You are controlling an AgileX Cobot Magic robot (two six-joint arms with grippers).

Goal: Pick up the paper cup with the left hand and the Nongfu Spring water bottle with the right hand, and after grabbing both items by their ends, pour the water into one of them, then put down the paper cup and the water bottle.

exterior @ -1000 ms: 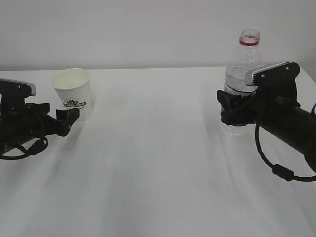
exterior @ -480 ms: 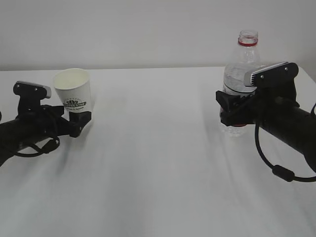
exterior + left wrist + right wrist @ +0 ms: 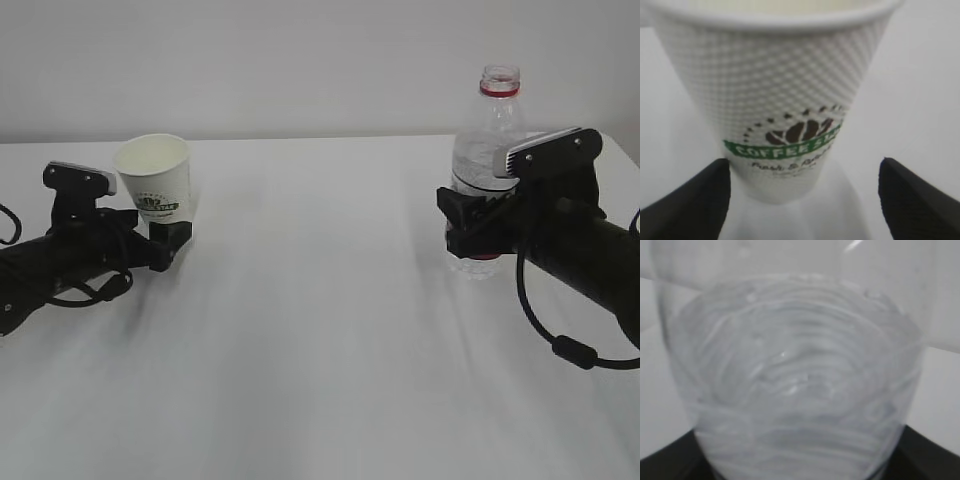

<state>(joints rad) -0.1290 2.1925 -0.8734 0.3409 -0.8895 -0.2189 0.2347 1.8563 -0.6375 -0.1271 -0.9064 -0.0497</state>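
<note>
Since the earlier frames the left hand (image 3: 70, 255) has slid forward along the table (image 3: 330, 330) from the left edge, and its gripper (image 3: 165, 243) now reaches the foot of the paper cup (image 3: 156, 187). On the other side nothing has shifted: the right hand (image 3: 560, 225) stands where it did.

From the left wrist view the left gripper (image 3: 805, 195) is spread wide, one finger on each side of the cup's base with a clear gap only on the right, so the paper cup (image 3: 775, 90) is framed but not yet held. It stands upright toward the far left corner of the table. To do this step well, the gripper should settle low on the narrow bottom, centred, and press together gently; thin paper will likely buckle if squeezed hard or off-centre.

The Nongfu Spring water bottle (image 3: 485, 150) stands upright near the far right corner, uncapped, with the water (image 3: 800, 375) filling much of its lower body. The right gripper (image 3: 468, 228) is set around the bottle's lower part; black finger edges show at both lower corners of the right wrist view beside the bottle wall. It looks like a pinch on the bottle, though real contact is hard to confirm.

Nothing else lies on the table, and the wide bare stretch between cup and bottle leaves the meeting point unobstructed.
</note>
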